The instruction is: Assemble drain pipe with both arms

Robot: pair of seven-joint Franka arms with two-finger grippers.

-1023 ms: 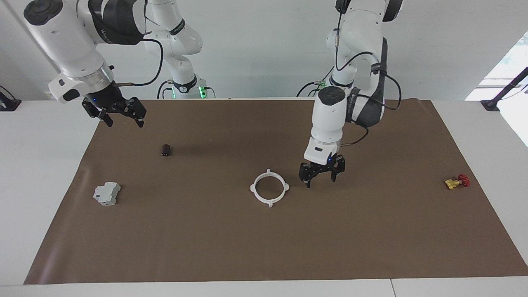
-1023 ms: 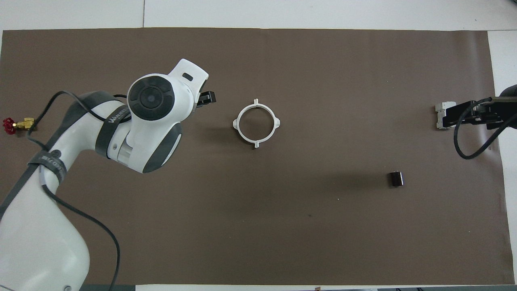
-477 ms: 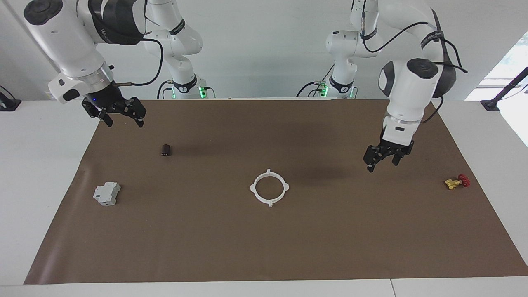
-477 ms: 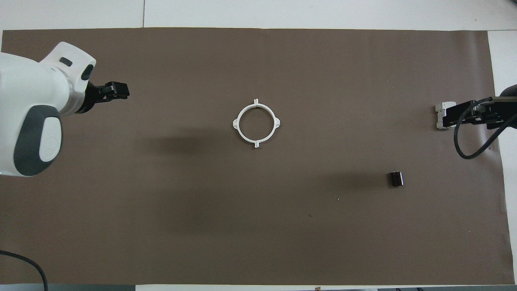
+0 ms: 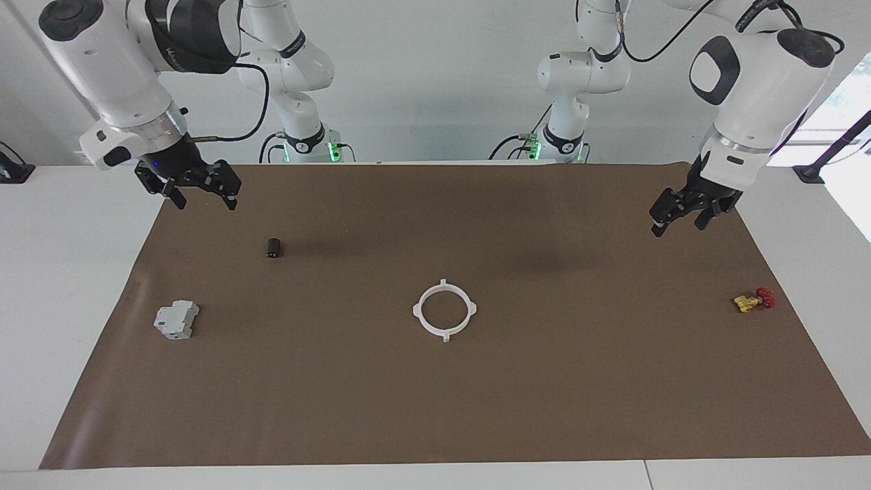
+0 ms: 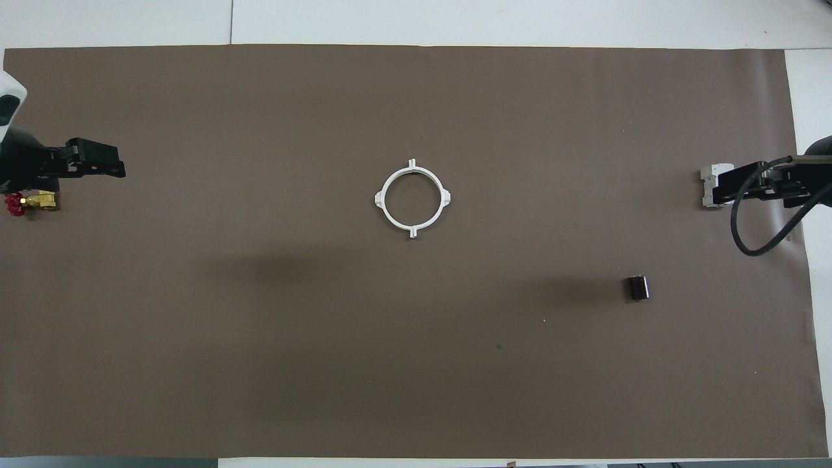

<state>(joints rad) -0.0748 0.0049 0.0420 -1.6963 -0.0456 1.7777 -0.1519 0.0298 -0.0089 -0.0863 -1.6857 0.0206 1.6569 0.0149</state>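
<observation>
The drain pipe (image 5: 444, 333) lies flat in the middle of the brown mat as one closed white ring with four outer tabs; it also shows in the overhead view (image 6: 383, 198). Nothing touches it. My left gripper (image 5: 678, 227) is open and empty, up in the air over the mat at the left arm's end, well away from the ring; in the overhead view (image 6: 117, 168) it sits beside the valve. My right gripper (image 5: 207, 203) is open and empty, raised over the mat's edge at the right arm's end (image 6: 720, 190), where the arm waits.
A grey boxy block (image 5: 176, 320) (image 6: 707, 175) and a small dark cylinder (image 5: 273, 248) (image 6: 637, 288) lie toward the right arm's end. A yellow and red valve (image 5: 754, 299) (image 6: 29, 203) lies at the left arm's end. The brown mat (image 5: 435, 408) covers the table.
My left arm has lifted from beside the ring and swung out to its own end of the table. The ring and my right arm have not moved.
</observation>
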